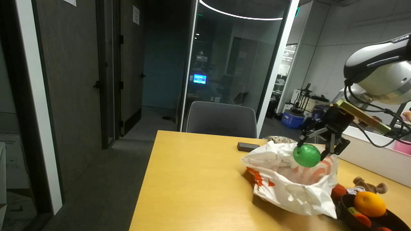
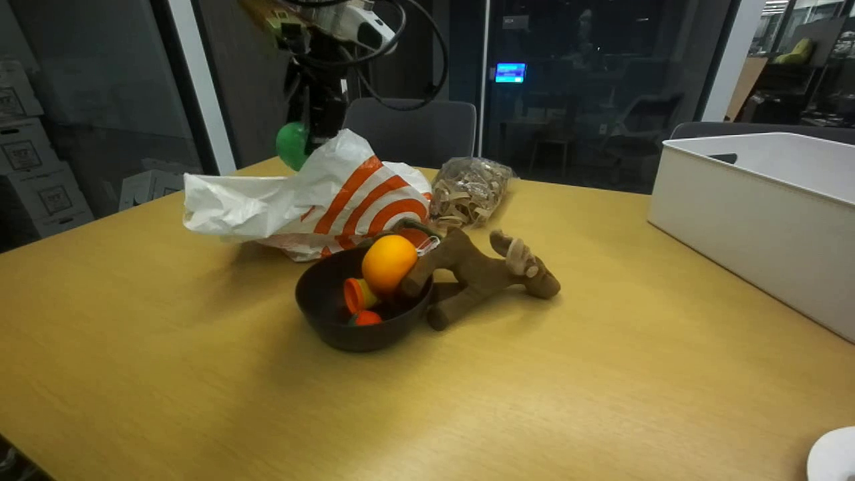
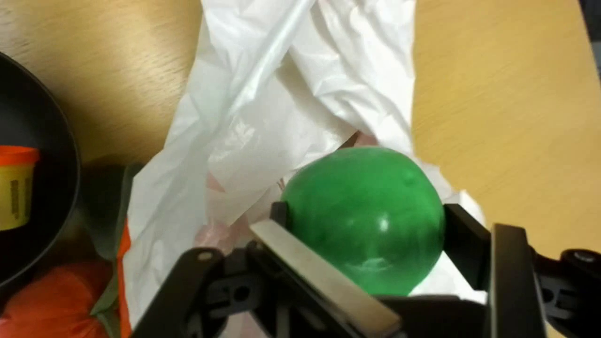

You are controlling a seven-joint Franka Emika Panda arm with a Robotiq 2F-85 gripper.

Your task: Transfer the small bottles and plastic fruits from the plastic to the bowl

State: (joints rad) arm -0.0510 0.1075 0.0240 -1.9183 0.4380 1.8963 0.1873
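My gripper [image 1: 310, 150] is shut on a round green plastic fruit [image 1: 306, 156], with a finger on each side of it. The green fruit also shows in an exterior view [image 2: 291, 145] and in the wrist view [image 3: 366, 206]. It is held over the opening of the white plastic bag [image 1: 289, 194] with red stripes. The bag's inside is mostly hidden. The black bowl [image 2: 361, 337] stands beside the bag and shows at the left of the wrist view [image 3: 70, 155]. In it are an orange fruit [image 2: 389, 264], a small yellow container with an orange lid [image 3: 16, 188] and a small red fruit [image 2: 367, 318].
A brown plush animal [image 2: 481, 267] leans on the bowl. A red-orange soft thing [image 3: 65, 295] lies between bag and bowl. A clear bag of tan pieces [image 2: 471, 190] and a dark block [image 1: 248, 147] lie behind the plastic bag. A large white bin [image 2: 755, 234] stands on the table.
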